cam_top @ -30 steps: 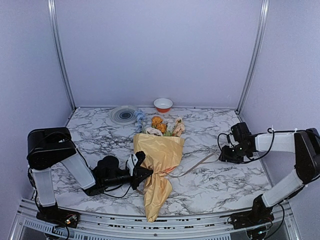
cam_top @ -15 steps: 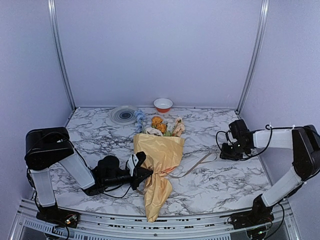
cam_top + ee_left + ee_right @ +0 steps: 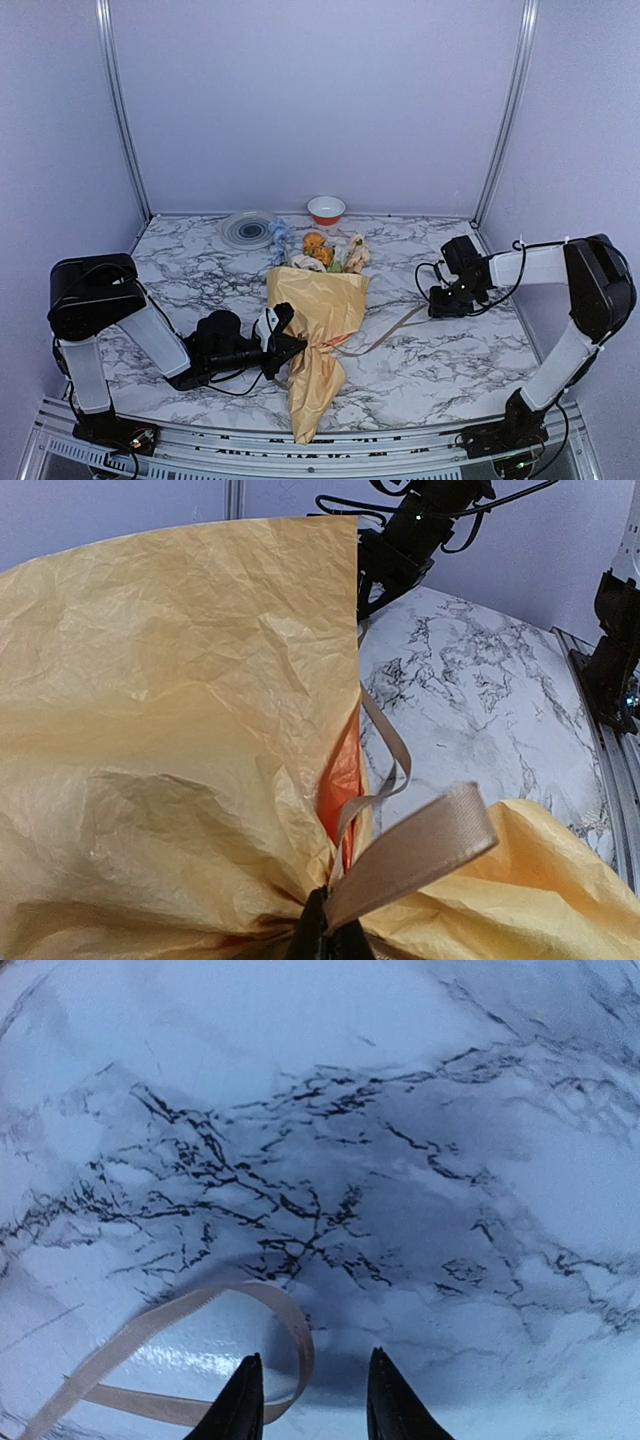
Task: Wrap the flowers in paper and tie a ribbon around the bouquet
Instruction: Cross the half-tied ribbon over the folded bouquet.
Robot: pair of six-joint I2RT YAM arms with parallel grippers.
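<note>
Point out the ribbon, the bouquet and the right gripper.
ribbon [image 3: 150, 1320]: right wrist view, on its curved band.
bouquet [image 3: 320, 300]: top view, middle of paper cone.
right gripper [image 3: 314, 1355]: right wrist view, midway between fingertips.

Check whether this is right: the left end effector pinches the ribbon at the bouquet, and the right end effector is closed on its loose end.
No: the right end effector is open, the ribbon lying free on the table; see the right wrist view.

No legible text, labels, brands or numbers anywhere.
</note>
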